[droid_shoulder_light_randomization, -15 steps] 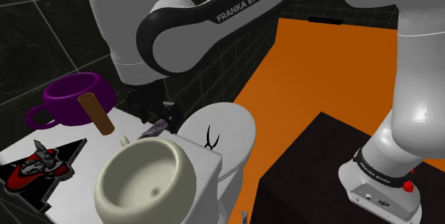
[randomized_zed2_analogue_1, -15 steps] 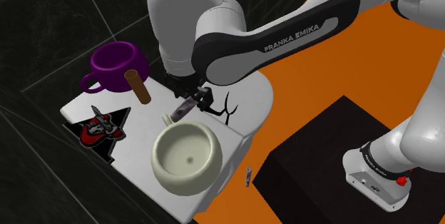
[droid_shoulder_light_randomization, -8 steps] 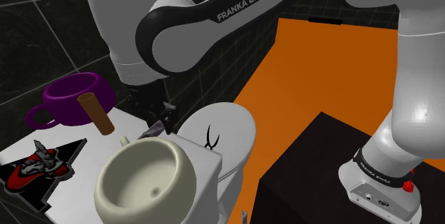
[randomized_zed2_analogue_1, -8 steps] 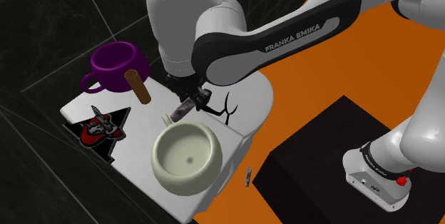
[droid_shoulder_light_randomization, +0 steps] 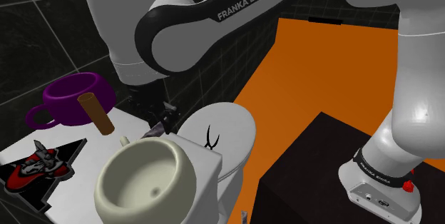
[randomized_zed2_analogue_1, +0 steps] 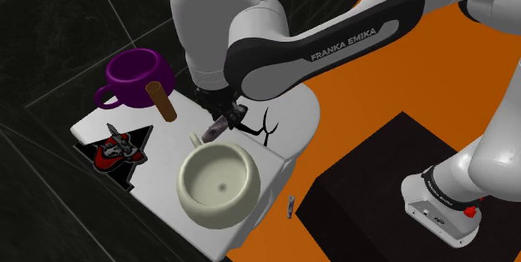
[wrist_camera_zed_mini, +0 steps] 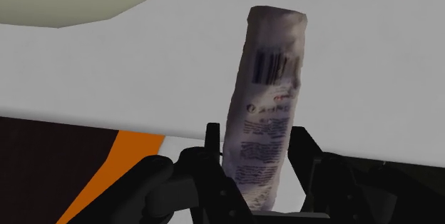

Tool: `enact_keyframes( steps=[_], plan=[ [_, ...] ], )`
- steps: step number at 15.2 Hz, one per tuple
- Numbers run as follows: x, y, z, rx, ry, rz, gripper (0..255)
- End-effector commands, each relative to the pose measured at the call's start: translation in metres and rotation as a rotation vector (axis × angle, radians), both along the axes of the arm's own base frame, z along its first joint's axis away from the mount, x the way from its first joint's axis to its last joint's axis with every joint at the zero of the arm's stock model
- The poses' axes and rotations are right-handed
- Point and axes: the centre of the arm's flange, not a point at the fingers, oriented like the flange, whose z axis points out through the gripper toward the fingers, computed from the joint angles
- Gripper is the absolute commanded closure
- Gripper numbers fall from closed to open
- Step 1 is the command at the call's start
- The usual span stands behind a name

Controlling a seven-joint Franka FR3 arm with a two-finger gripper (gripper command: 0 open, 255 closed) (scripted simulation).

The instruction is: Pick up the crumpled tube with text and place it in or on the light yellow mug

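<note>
- Since the crumpled tube [wrist_camera_zed_mini: 264, 101] is a thin, creased skin with print on it, treat it as light and soft. It will probably dent under a hard squeeze, and it could swing or slip from a loose grip.
- You have it by one end. The gripper [wrist_camera_zed_mini: 257, 137] is narrowed onto it and seems to have a black finger pressed to each side, with most of the tube's length sticking out past the fingertips. A hold nearer the middle would likely swing less.
- The tube slants down over the white slab [randomized_zed2_analogue_1: 167, 139], its free end just beside the rim of the light yellow mug [randomized_zed2_analogue_1: 194, 210].
- The arm arches over from the stand. Its hand points steeply down between the purple mug [randomized_zed2_analogue_1: 142, 85] and the light yellow mug.
</note>
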Motion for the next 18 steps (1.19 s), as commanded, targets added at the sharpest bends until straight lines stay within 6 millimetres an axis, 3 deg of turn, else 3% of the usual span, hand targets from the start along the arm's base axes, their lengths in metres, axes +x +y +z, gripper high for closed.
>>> enact_keyframes(
  steps=[1, 18],
  plan=[
    [0.005, -0.001, 0.001, 0.013, -0.004, -0.003, 255],
    [0.005, -0.001, 0.091, 0.013, -0.004, -0.003, 255]
  ],
)
